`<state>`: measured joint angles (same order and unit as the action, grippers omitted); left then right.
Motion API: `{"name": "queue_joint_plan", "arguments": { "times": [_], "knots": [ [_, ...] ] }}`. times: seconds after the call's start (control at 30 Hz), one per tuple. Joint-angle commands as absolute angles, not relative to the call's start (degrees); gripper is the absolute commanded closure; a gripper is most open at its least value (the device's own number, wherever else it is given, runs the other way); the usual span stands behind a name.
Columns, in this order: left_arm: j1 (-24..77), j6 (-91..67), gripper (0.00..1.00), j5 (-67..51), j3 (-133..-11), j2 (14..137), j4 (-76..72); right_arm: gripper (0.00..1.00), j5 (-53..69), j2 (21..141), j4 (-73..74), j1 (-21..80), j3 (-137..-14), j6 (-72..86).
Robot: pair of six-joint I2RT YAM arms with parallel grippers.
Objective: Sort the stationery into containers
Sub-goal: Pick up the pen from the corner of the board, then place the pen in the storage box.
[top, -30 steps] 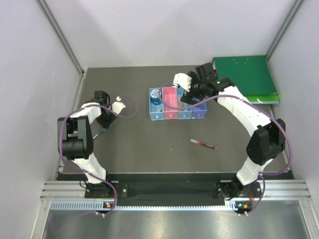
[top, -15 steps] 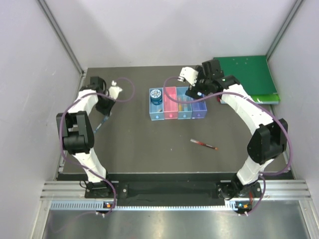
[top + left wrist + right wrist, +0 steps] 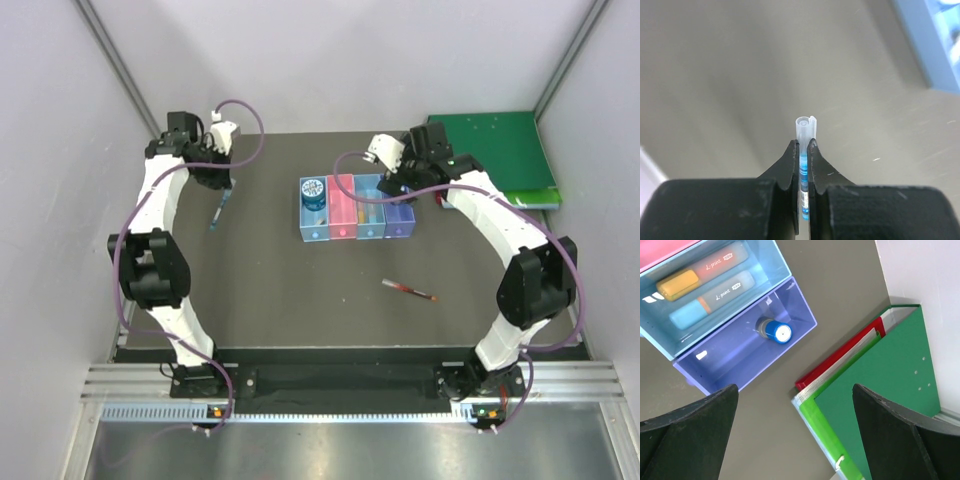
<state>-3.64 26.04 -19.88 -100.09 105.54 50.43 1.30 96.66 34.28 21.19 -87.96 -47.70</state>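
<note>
Left hand (image 3: 803, 150) clamping fully shut on blue pen (image 3: 806, 127); pen hanging above far-left corner of table (image 3: 280, 300), lifted clear for transport. Right hand (image 3: 795, 437) hovering wide open, empty, near purple tray (image 3: 725, 365); bottle (image 3: 774, 331) standing inside.

The top camera looked down on the whole bench (image 3: 300, 300) from high at its near edge. Both wrist cameras sat close above it; the right one shared the purple tray (image 3: 732, 362) with the top.

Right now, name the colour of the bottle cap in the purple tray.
Blue bottle cap, clearest in the right wrist view.
</note>
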Motion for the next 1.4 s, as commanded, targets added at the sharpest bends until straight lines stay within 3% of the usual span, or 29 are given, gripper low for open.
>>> {"name": "queue_joint_plan", "arguments": {
  "times": [0.0,0.23,0.8,1.37],
  "knots": [
    [-1.9,18.7,1.00,-27.4,-106.3,105.2,49.4,0.04,0.7,94.0,32.4,20.5,-87.7,-46.3],
    [-0.3,5.1,1.00,-38.4,-114.9,109.2,45.4,0.04,0.4,93.9,32.7,20.5,-87.7,-46.5],
    [7.9,-23.3,1.00,-45.9,-111.0,117.9,15.1,0.04,-6.3,92.4,28.5,15.6,-82.6,-40.2],
    [16.2,-25.2,1.00,-42.4,-105.7,124.1,5.9,0.04,-6.6,92.2,27.7,14.9,-81.9,-41.0]
  ]
}}
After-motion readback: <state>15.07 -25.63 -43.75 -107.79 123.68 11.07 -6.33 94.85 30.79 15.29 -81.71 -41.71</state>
